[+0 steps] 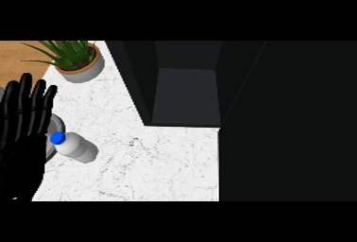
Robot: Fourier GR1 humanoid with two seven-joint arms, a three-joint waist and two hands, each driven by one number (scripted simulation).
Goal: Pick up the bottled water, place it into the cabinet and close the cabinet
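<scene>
The left robot hand [24, 123] stands at the left edge, fingers straight and spread. Just beside it the water bottle [75, 147] stands on the white marble table [160, 160], blue cap [57, 138] near the fingers, perhaps touching them. A potted plant [73, 59] sits behind. Rightward, the dark cabinet [185, 90] stands open.

White marbled desk [160, 165] bears a bottled water [75, 146] (blue cap, upright) near its left edge, a potted plant [75, 59] at the far left corner, and an open dark cabinet [185, 85] behind.
</scene>
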